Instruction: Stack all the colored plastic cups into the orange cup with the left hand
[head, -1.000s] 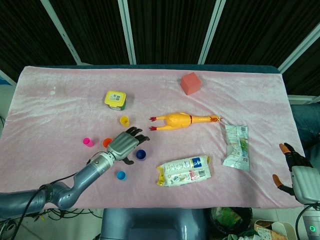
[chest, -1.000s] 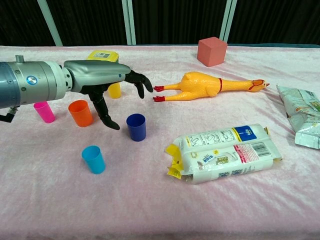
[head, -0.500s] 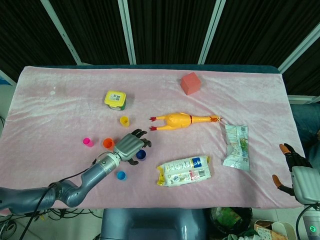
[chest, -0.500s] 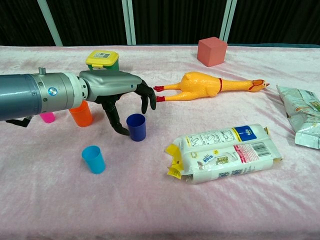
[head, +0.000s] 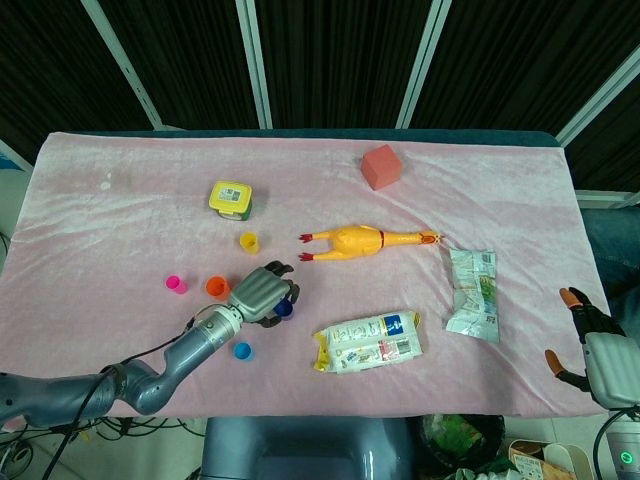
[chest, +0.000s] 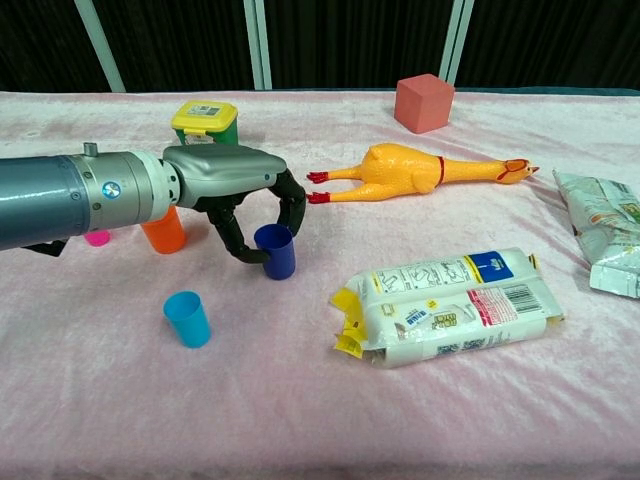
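My head camera looks steeply down over the whole pink-clothed bench (head: 480, 200); my chest camera sits low and near, facing across its front half, which both share.

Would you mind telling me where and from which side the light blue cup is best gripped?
Probably around its side wall near the rim, from above. The light blue cup stands upright, mouth up, clear of neighbours, and narrows toward its base.
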